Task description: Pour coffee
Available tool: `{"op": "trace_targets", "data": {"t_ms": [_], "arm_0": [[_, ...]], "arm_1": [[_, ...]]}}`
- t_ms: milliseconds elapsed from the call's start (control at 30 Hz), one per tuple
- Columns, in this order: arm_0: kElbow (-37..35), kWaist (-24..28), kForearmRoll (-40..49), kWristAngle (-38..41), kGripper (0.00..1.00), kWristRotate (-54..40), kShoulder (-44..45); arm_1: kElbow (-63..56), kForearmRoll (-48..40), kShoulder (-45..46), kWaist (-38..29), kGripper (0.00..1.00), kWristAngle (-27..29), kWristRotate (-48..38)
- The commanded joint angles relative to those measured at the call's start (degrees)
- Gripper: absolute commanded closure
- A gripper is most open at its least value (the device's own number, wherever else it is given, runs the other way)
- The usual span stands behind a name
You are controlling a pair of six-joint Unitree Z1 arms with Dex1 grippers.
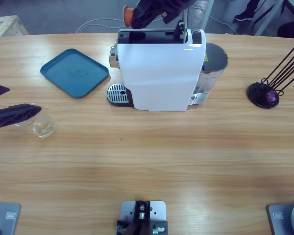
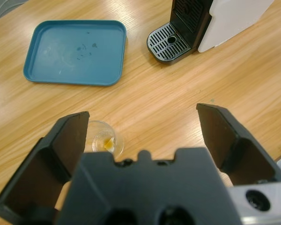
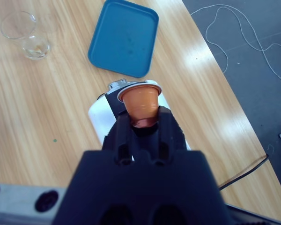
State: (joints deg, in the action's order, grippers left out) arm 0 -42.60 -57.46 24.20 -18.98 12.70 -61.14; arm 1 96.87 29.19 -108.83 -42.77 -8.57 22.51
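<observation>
Early yet: your right hand (image 3: 140, 123) grips the capsule (image 3: 139, 104) above the machine (image 1: 159, 73); your left hand (image 2: 145, 136) gapes, released, over the glass (image 2: 104, 139).

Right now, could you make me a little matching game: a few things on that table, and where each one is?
Things:
1. orange capsule
2. glass tumbler
3. blue tray
4. purple capsule

Places:
A. in the black wire rack at the table's far side from the tray
B. lying bare beside the coffee machine's drip grate
C. held in the right gripper above the machine
D. standing by the open left gripper

Pairs: 1-C, 2-D, 3-B, 4-A
</observation>
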Motion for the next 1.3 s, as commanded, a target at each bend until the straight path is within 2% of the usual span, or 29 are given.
{"op": "trace_targets", "data": {"t_ms": [33, 1300], "arm_0": [[2.26, 0.51, -0.47, -0.79, 0.000, 0.84, 0.83], [4.05, 0.51, -1.61, -0.62, 0.000, 1.10, 0.85]], "arm_1": [[-2.28, -0.01, -4.55, 1.02, 1.000, 0.38, 1.04], [-4.76, 0.07, -0.56, 1.02, 1.000, 0.10, 2.27]]}}
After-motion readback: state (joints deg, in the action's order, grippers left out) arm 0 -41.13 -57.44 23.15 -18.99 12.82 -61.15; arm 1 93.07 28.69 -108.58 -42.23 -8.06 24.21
